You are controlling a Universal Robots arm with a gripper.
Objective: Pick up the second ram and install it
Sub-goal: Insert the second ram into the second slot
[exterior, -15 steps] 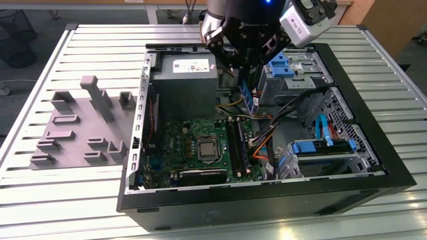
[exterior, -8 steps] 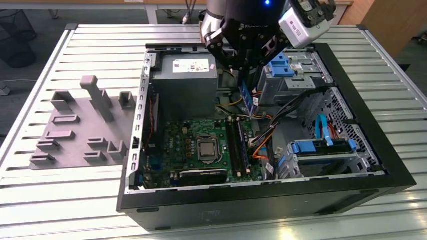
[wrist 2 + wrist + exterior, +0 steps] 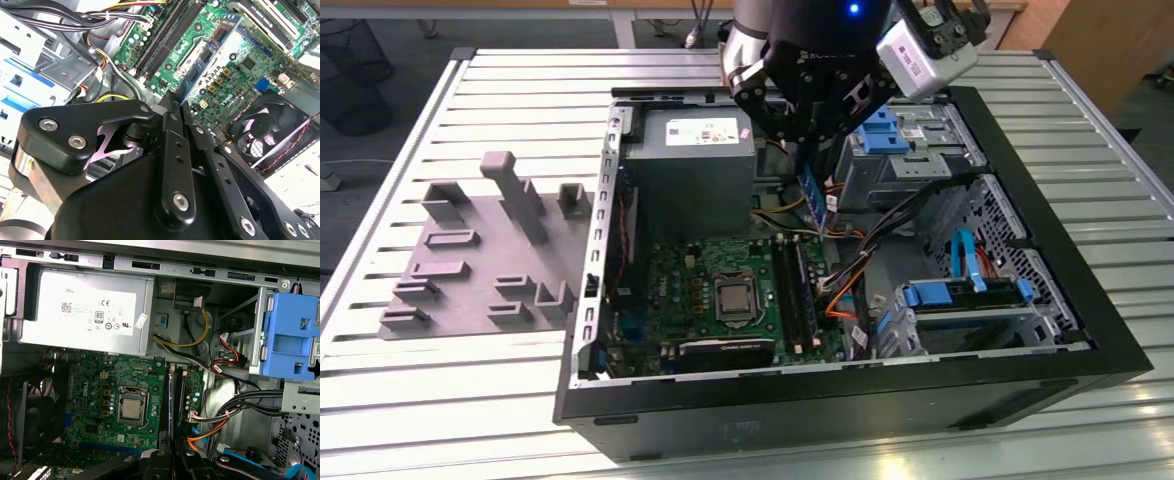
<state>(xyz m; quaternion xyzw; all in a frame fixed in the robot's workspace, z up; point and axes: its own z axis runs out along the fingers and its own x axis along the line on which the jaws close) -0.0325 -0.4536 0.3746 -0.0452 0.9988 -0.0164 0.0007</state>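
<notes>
Field note: my gripper [image 3: 803,150] is clamped on the second ram [image 3: 814,196], carrying it on edge above the open computer case [image 3: 1014,385]. In the exterior view the motherboard's RAM slots [image 3: 795,292] lie toward 6 o'clock. The strip's long axis runs 12-to-6, parallel to them. It is not seated.

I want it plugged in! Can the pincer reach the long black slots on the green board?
Probably yes: the pincer holds the thin dark circuit-board strip above those slots, and the orange cables lie beside them.

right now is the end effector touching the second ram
Touching. In the exterior view the second ram hangs clamped in the end effector, its lower part sticking out below.
</notes>
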